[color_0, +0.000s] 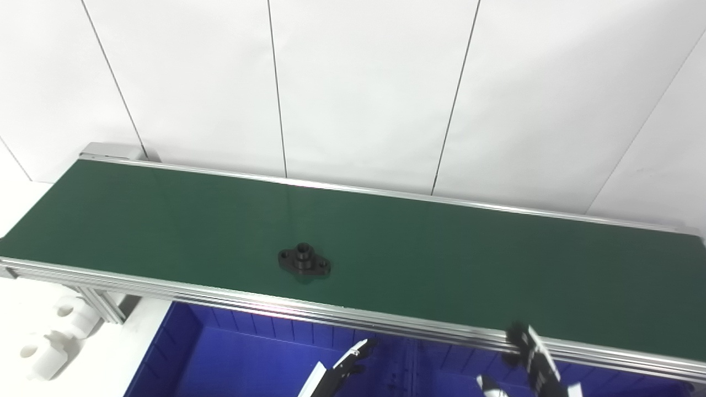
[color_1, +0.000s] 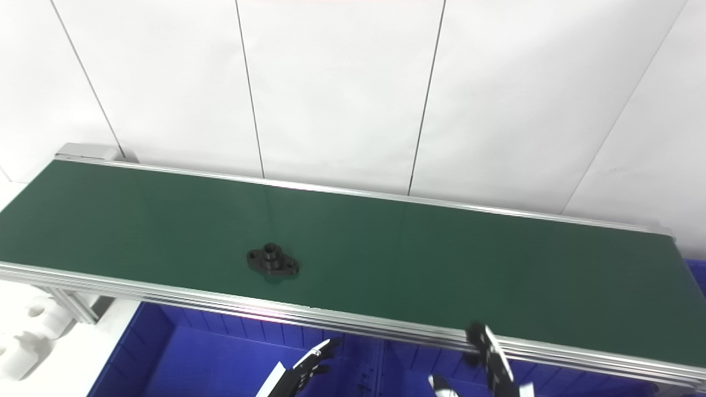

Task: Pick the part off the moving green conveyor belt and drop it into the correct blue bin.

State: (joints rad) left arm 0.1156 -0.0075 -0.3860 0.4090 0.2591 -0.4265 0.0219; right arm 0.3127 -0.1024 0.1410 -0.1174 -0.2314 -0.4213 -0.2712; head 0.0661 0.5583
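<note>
A black flanged part [color_0: 304,261] with a round hub and two bolt holes lies flat on the green conveyor belt [color_0: 441,259], left of the belt's middle and near its front rail. It also shows in the right eye view [color_1: 272,261]. My left hand [color_0: 347,364] is low over the blue bin [color_0: 231,358], below and right of the part, fingers straight and apart, holding nothing. My right hand [color_0: 532,358] is at the belt's front rail far right of the part, fingers apart and empty.
The belt's silver front rail [color_0: 165,286] separates my hands from the belt. A white wall stands behind. White foam pieces [color_0: 55,342] lie at the lower left beside a frame leg [color_0: 102,306]. A second blue bin edge [color_1: 696,273] shows at the belt's right end.
</note>
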